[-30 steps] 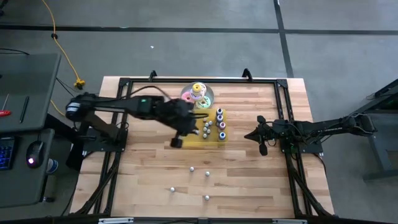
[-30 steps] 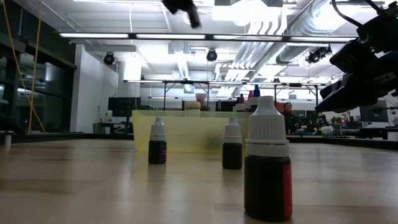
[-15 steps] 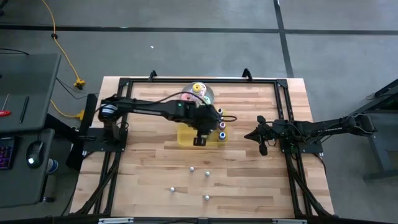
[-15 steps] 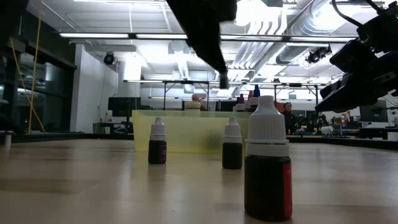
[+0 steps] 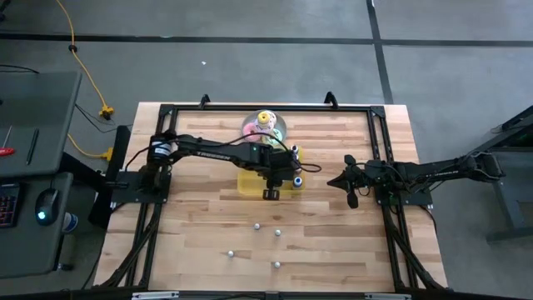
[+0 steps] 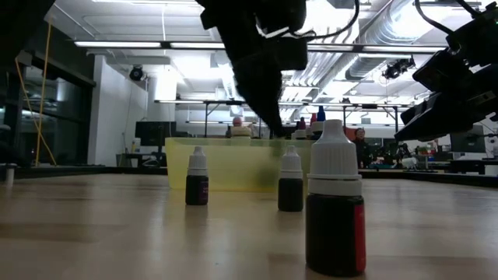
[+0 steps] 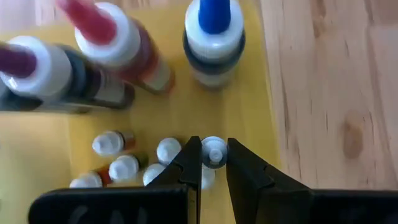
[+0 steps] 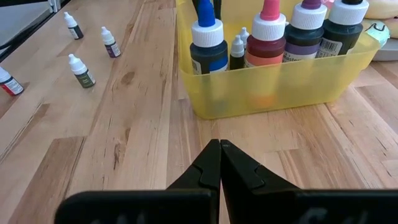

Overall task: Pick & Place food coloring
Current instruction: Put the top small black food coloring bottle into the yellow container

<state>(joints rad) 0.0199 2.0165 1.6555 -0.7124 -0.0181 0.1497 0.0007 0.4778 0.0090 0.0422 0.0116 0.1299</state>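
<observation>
White-capped food coloring bottle (image 7: 214, 151) pinched between left fingers (image 7: 211, 163), held over yellow tray (image 5: 250, 185), near its wall at 6 o'clock from tray centre. Other small bottles (image 7: 124, 167) crowd just beside. Risk: released bottle lands on neighbours, tips or bounces over wall. Risk: descending fingers knock tall dye bottles (image 7: 214, 37). Four bottles (image 5: 257, 225) left on wood surface (image 5: 333, 242), toward 6 o'clock. Right fingers (image 8: 219, 163) pressed together, empty, parked at 3 o'clock.
</observation>
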